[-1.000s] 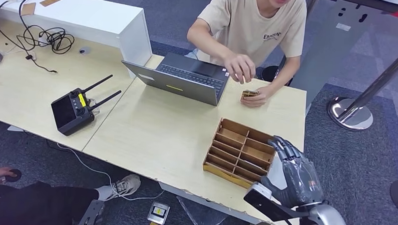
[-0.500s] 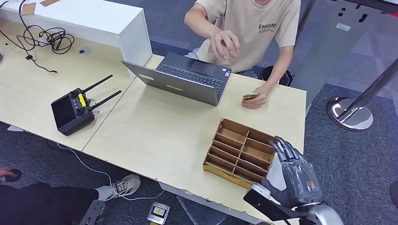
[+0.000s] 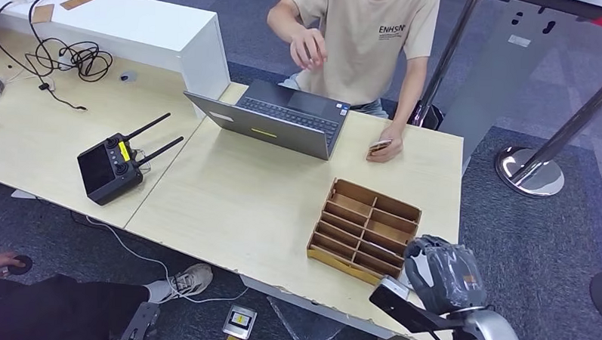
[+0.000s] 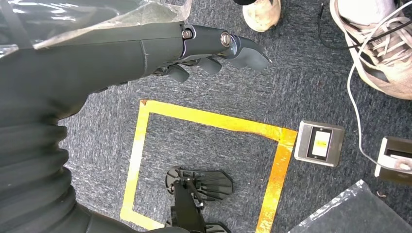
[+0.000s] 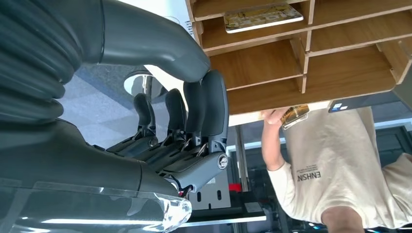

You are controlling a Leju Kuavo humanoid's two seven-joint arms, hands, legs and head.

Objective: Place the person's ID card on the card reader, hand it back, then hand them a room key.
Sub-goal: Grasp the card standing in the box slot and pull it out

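A person in a beige shirt sits across the table and holds a small card (image 3: pixel 380 146) at the far edge; it shows as a patterned card (image 5: pixel 294 115) in the right wrist view. A wooden compartment box (image 3: pixel 364 229) stands near my right hand (image 3: pixel 441 277). One of its slots (image 5: pixel 291 29) holds a key card (image 5: pixel 262 17). My right hand hovers just off the table's near right corner, beside the box, its fingers (image 5: pixel 204 104) curled in and holding nothing. My left hand (image 4: pixel 204 48) hangs over the carpet, fingers loosely apart and holding nothing.
An open laptop (image 3: pixel 273 116) stands in front of the person. A black remote controller (image 3: pixel 113 163) with antennas lies on the left, with cables (image 3: pixel 68 56) and a white box (image 3: pixel 122 24) behind it. A small grey device (image 4: pixel 319 143) and yellow floor tape (image 4: pixel 209 119) lie below.
My right hand's fingers, stretched out toward the box before, have curled in. The person has lifted one hand off the card and up toward their chest; the other hand still holds the card.
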